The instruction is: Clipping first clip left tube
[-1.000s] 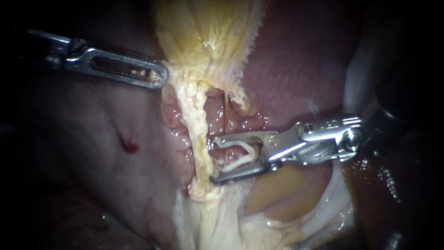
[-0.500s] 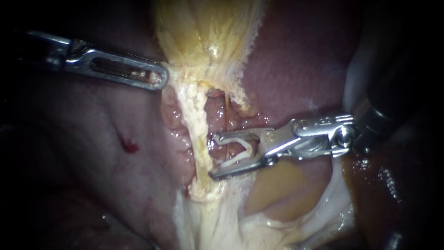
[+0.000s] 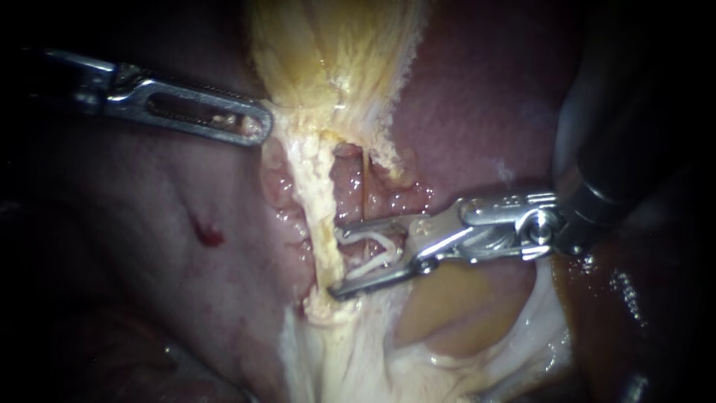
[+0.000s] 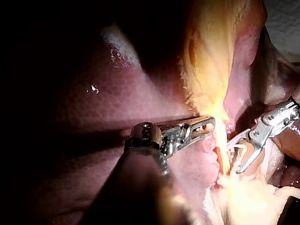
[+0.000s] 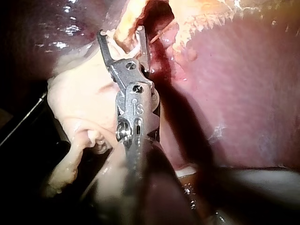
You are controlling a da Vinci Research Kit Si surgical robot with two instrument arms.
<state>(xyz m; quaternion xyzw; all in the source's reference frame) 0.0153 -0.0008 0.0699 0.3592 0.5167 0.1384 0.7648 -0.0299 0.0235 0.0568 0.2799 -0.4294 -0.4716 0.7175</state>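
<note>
Steel-grey, the right tool (image 3: 337, 259) stands with jaws wide apart, carrying a white V-shaped clip (image 3: 377, 250), their tips at the left tube (image 3: 317, 198), a pale yellow fibrous strand leading from the gallbladder (image 3: 335, 52), on wet red liver (image 3: 477, 112). I judge the clip is being positioned; next the jaws should pass fully around the tube, then close.

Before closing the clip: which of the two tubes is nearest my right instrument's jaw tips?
The left tube, thick and pale yellow: the right instrument's tips, holding the clip, reach its side. The thin orange right tube lies farther back.
</note>
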